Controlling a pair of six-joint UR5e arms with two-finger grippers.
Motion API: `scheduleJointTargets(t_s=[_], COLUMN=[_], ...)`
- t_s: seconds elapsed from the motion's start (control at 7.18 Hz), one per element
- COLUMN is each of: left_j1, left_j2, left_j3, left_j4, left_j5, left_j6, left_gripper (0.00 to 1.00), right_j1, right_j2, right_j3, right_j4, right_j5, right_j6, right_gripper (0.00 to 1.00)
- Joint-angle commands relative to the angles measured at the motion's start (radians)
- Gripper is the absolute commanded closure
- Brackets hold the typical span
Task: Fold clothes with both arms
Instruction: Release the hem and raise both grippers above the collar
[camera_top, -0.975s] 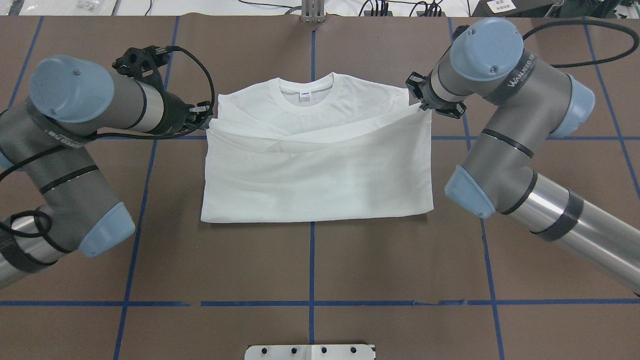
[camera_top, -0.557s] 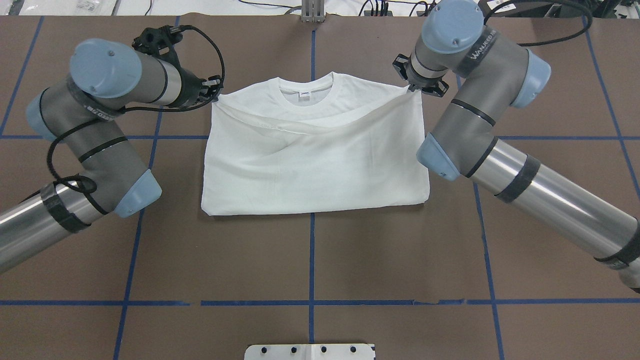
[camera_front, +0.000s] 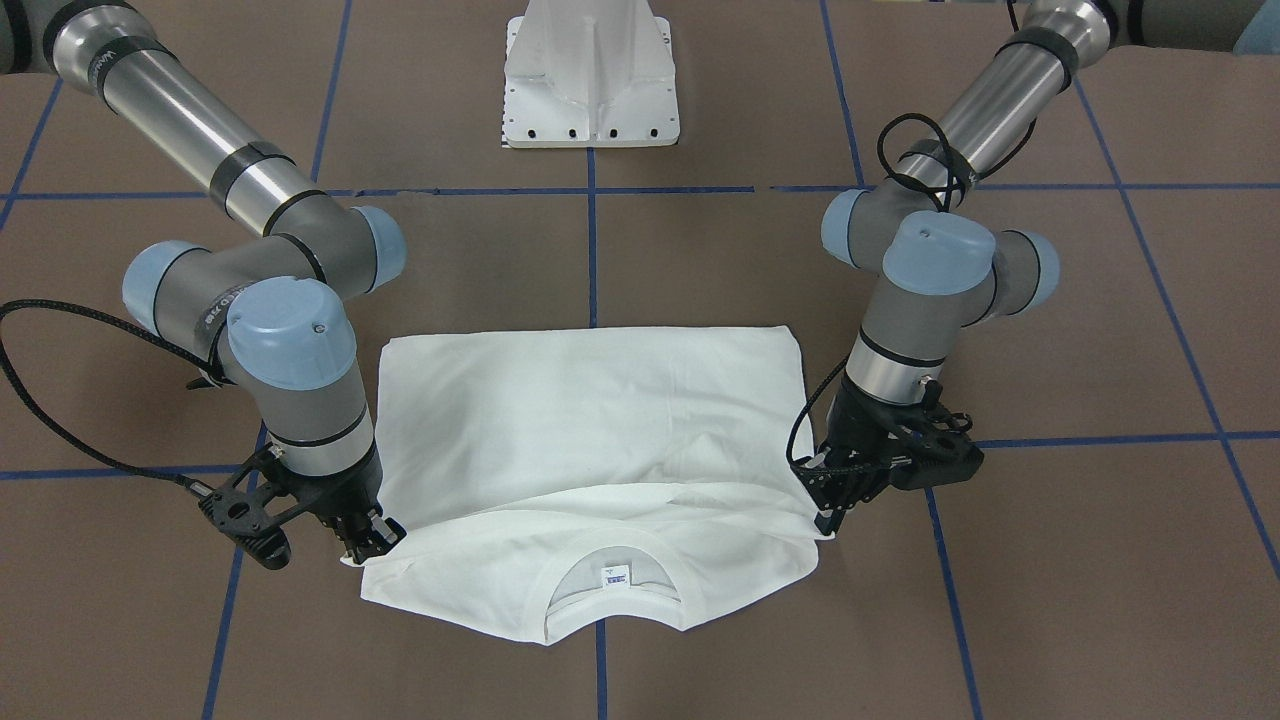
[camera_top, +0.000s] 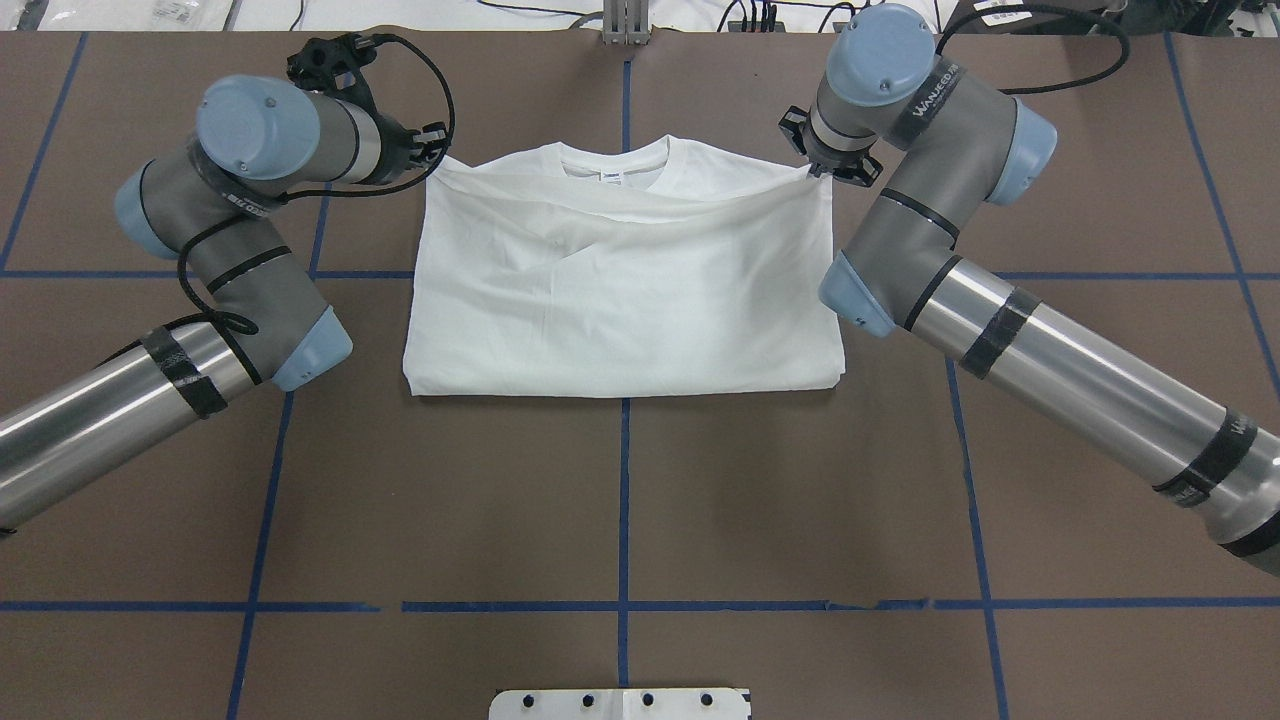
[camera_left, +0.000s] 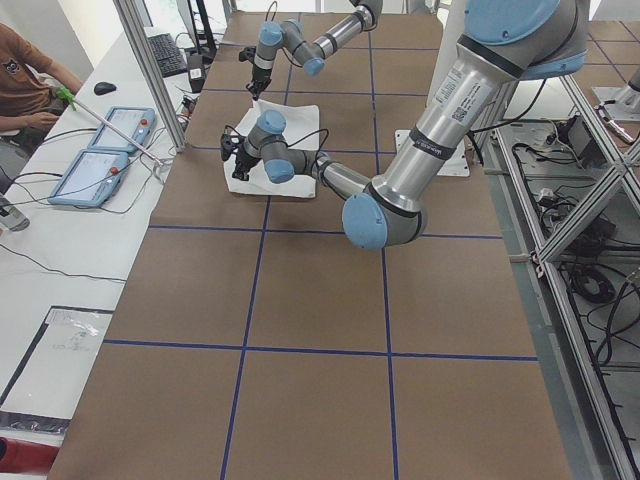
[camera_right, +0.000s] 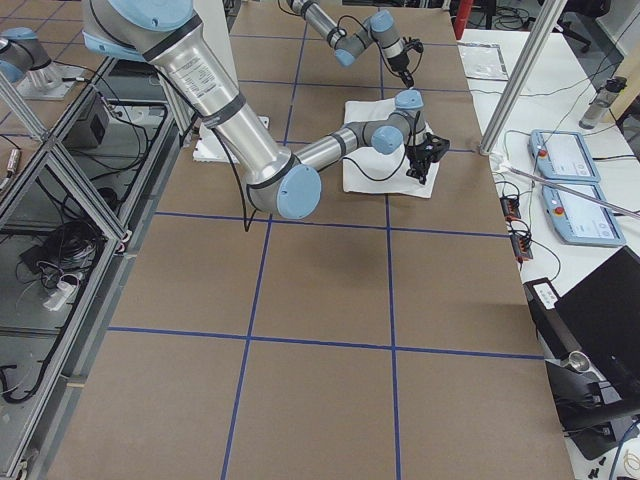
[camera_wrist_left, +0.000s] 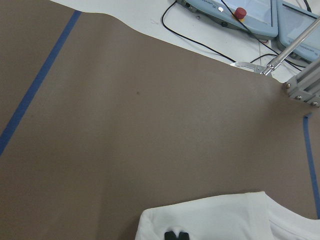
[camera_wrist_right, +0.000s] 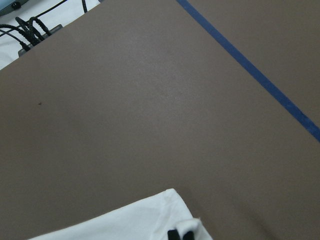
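The white T-shirt lies on the brown table, folded in half, with its collar at the far edge. The neck label shows; no black text is visible. My left gripper is shut on the upper layer's left corner, by the shoulder. My right gripper is shut on the right corner. In the front-facing view the left gripper and right gripper hold the layer's edge low, just short of the collar. The wrist views show black fingertips pinching white cloth.
The white pedestal base stands at the near edge. Blue tape lines cross the brown table. Beyond the far edge are control panels, cables and a seated person. Aluminium frame posts stand at the table's far side.
Both grippers have moved further toward the far edge, carrying the upper layer's corners. The layer now covers the chest and reaches the shoulders. Both elbows have swung inward.
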Motion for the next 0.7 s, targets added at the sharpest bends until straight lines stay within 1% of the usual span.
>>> scheduleJointTargets(t_s=[0.0,0.14,0.28,0.42,0.56], left_j1=[0.0,0.0,0.0,0.0,-0.003], left_j2=[-0.004,-0.003,-0.003,-0.001,0.0], left_j3=[0.035,0.038,0.038,0.038,0.038], left_j4=[-0.024,-0.026,-0.026,-0.026,-0.026], left_j5=[0.001,0.001,0.001,0.0,0.0], left_j6=[0.001,0.001,0.001,0.001,0.001], left_gripper=[1.0,0.93,0.71,0.56,0.48], right_j1=[-0.002,-0.002,-0.004,-0.004,0.002], right_j2=[-0.001,0.001,0.004,0.002,-0.008], right_j3=[-0.016,-0.017,-0.017,-0.017,-0.017], right_j4=[0.01,0.01,0.01,0.033,0.088], right_j5=[0.002,0.002,0.003,0.003,0.003], right_j6=[0.003,0.003,0.001,0.001,0.003], right_gripper=[1.0,1.0,0.48,0.22,0.21])
